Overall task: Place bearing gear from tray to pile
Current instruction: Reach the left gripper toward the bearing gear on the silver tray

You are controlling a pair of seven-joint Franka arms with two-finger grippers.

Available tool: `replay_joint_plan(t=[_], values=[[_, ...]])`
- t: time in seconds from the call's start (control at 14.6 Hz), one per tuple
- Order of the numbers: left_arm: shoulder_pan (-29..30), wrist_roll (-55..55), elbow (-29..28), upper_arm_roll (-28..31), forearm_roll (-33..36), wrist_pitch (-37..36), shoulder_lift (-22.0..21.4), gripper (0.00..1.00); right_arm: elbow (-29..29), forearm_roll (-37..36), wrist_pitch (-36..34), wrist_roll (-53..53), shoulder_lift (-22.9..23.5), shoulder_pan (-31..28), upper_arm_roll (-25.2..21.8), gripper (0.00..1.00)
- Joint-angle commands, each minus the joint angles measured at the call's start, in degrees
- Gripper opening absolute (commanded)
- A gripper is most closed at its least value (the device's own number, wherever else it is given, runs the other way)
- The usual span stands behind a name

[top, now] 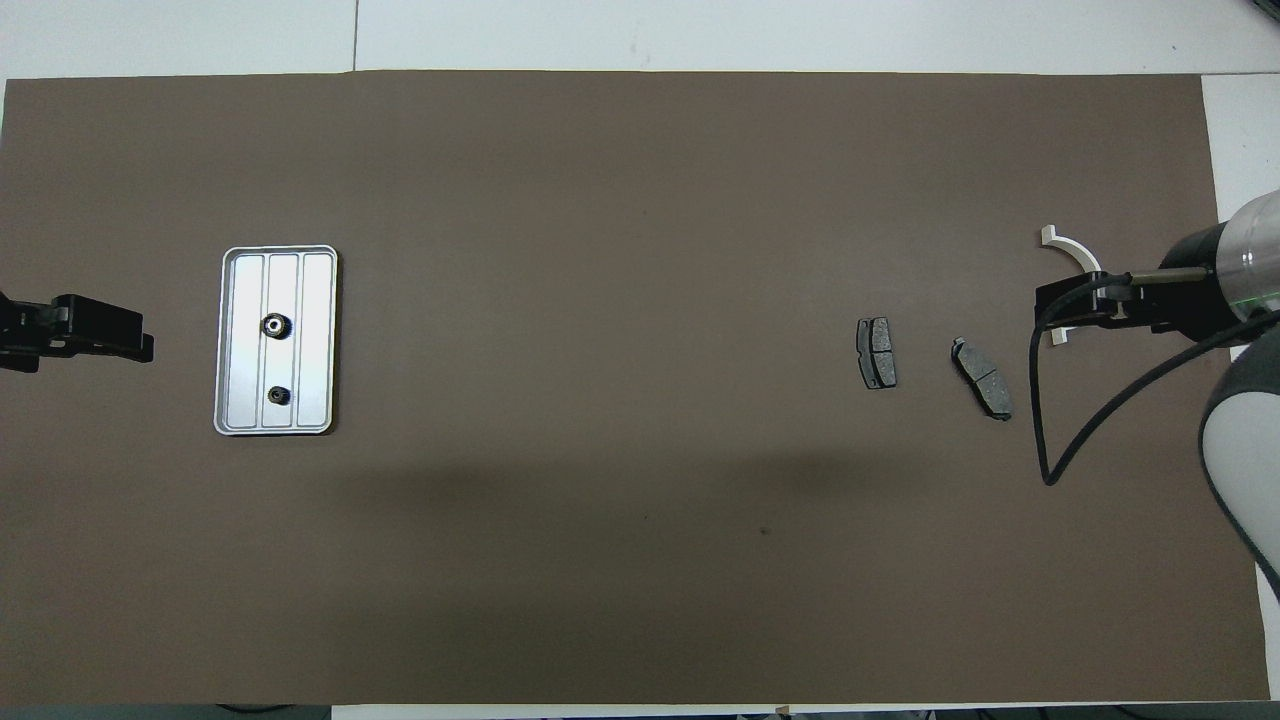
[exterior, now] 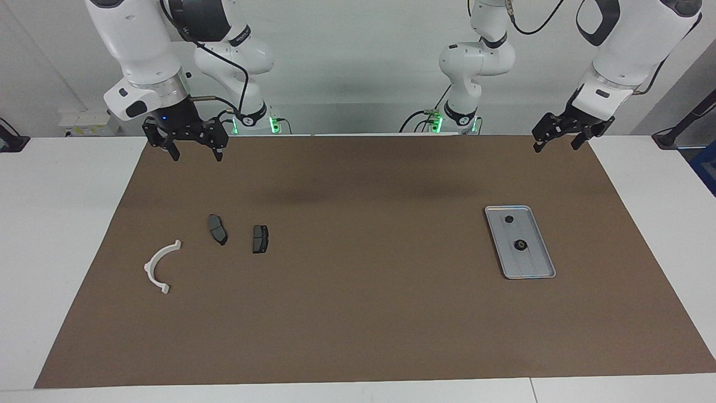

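Observation:
The silver ribbed tray [exterior: 532,264] lies on the brown mat toward the left arm's end, also in the overhead view [top: 320,340]. Two dark bearing gears sit in it: a larger one [exterior: 519,245] [top: 275,325] and a smaller one [exterior: 509,219] [top: 279,396] nearer to the robots. The pile lies toward the right arm's end: a white half-ring bracket [exterior: 150,267] [top: 1075,248] and two dark brake pads [exterior: 217,229] [exterior: 260,239] [top: 982,378] [top: 876,353]. My left gripper [exterior: 556,145] [top: 135,342] is open, empty and raised beside the tray. My right gripper [exterior: 196,152] [top: 1048,310] is open, empty and raised by the pile.
The brown mat [exterior: 358,313] covers most of the white table. A black cable [top: 1045,440] hangs from the right arm over the mat beside the pads. In the overhead view the right gripper hides part of the bracket.

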Motion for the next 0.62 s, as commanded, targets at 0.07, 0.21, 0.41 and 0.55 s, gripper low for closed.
replay_joint_plan(t=[0.07, 0.21, 0.41, 0.55], values=[[-0.3, 1.4, 0.5, 0.1, 0.0, -0.6, 0.3, 1.00, 0.0, 1.7, -0.4, -1.2, -0.6, -0.1, -0.4, 1.00], [0.2, 1.4, 0.1, 0.1, 0.0, -0.7, 0.1, 1.00, 0.0, 1.7, -0.4, -1.2, -0.6, -0.2, -0.4, 1.00], [0.3, 3.5, -8.4, 0.1, 0.1, 6.8, -3.2, 1.00, 0.0, 1.7, -0.4, -1.2, -0.5, -0.2, -0.4, 1.00], [0.5, 4.3, -16.8, 0.1, 0.1, 13.9, -5.3, 1.00, -0.1, 1.8, -0.4, -1.2, -0.6, -0.1, -0.4, 1.00]])
